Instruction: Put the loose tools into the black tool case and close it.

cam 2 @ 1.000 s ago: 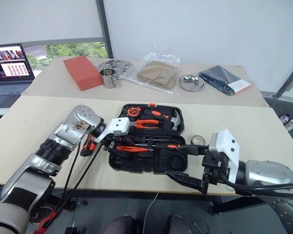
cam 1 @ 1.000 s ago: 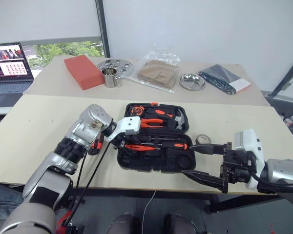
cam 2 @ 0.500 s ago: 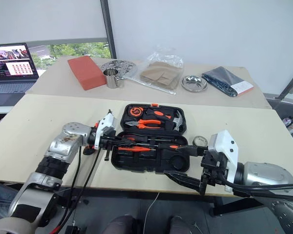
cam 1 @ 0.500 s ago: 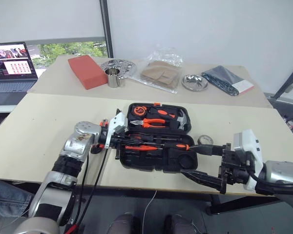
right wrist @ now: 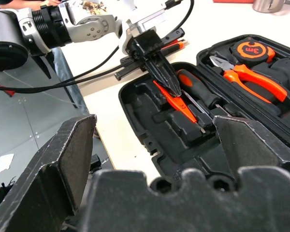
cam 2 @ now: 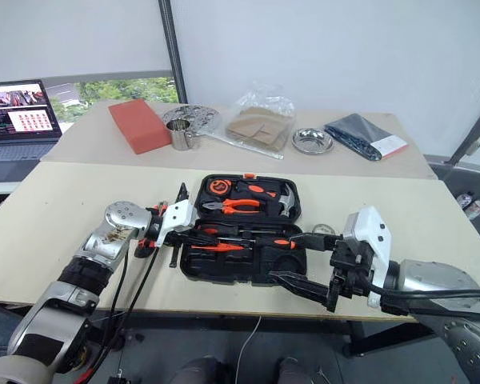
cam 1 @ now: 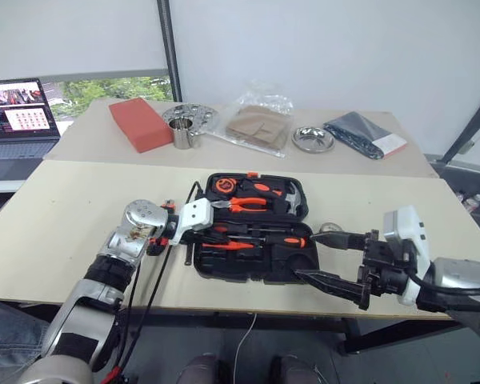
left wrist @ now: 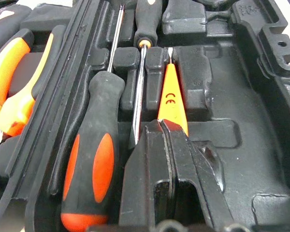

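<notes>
Beige table, white wall bg | case (cam 1: 256, 228) open, frame centre | L gripper (right wrist: 171, 87) clamped on tester (left wrist: 171, 99) over its slot | R gripper (cam 1: 330, 256) wide apart, lower right | step: seating tester | next: release, fetch utility knife.

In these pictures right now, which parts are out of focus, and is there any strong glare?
Right wrist view: the right hand's own fingers are soft and blurred close up; the black tool case behind stays fairly sharp. Left wrist view: the orange tester screwdriver is crisp. Left eye view: even light, no strong glare, only faint shine on the metal bowl.
</notes>
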